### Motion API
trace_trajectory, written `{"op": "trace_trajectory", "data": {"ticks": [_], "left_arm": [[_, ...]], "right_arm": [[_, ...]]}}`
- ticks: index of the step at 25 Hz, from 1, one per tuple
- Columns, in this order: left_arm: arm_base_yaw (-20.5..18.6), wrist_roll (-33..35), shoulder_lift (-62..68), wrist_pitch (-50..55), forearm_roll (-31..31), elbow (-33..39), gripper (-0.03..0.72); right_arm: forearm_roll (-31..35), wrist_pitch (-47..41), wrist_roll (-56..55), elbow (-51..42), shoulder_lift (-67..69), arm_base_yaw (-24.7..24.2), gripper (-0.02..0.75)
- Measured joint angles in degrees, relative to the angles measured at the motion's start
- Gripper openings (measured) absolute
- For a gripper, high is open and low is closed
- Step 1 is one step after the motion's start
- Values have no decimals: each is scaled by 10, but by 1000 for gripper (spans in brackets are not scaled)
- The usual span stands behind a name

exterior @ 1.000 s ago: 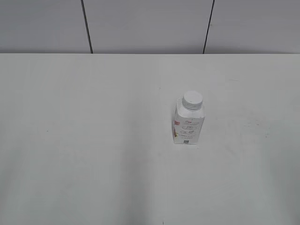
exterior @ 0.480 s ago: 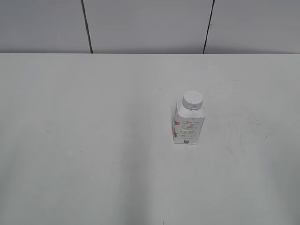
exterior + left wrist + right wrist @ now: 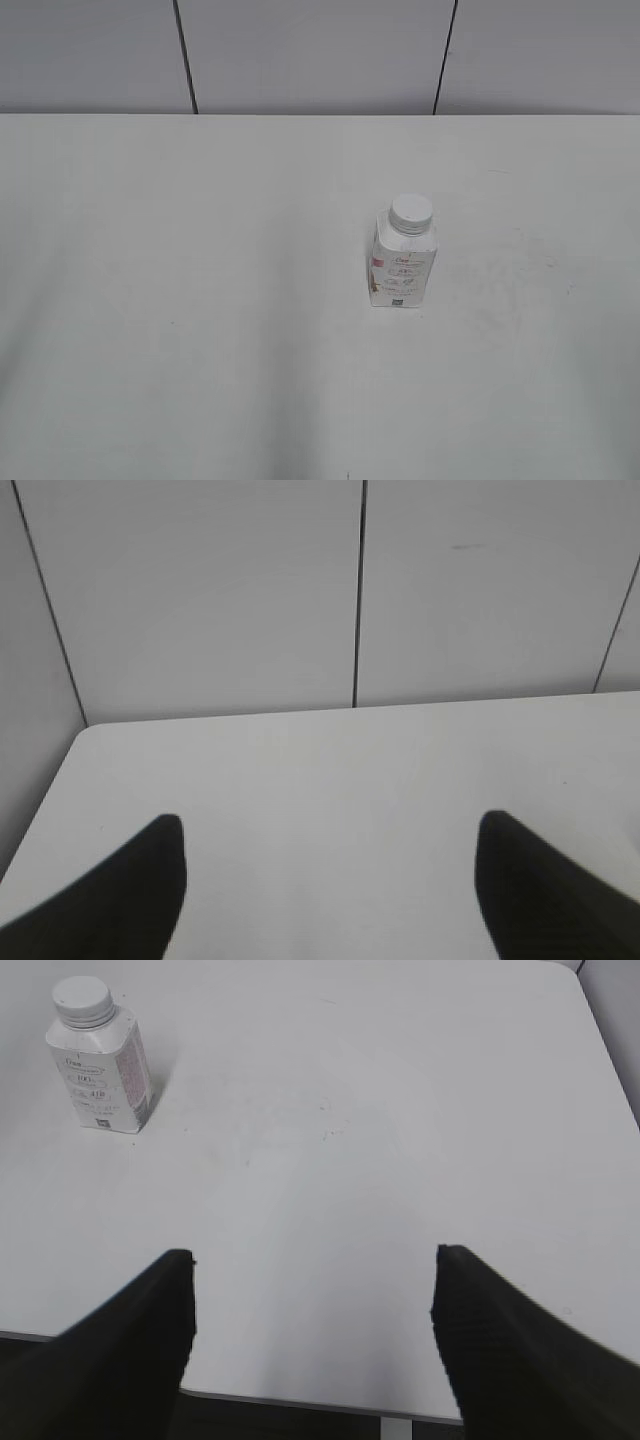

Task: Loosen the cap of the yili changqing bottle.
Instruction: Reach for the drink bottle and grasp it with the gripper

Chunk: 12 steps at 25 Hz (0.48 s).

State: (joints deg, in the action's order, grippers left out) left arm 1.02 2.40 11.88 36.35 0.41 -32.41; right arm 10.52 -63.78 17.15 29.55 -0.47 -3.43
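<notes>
Bottle, white, upright, cap on.

Lab-style test bench: bare white table, plain grey panelled wall.

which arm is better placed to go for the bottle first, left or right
Right, probably. The small squarish white plastic bottle with its ribbed white screw cap stands upright right of centre on the white table and shows in the right wrist view ahead of the open right gripper. The open left gripper sees only bare table and wall.
</notes>
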Motion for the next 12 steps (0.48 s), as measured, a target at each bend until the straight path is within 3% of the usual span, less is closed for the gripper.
{"op": "trace_trajectory", "data": {"ticks": [7,12], "left_arm": [[68,1,176,-191,28,6,544],[95,0,335,-441,52,65,544]], "right_arm": [[0,0,0,0,0,0,582],[0,0,0,0,0,0,582]]}}
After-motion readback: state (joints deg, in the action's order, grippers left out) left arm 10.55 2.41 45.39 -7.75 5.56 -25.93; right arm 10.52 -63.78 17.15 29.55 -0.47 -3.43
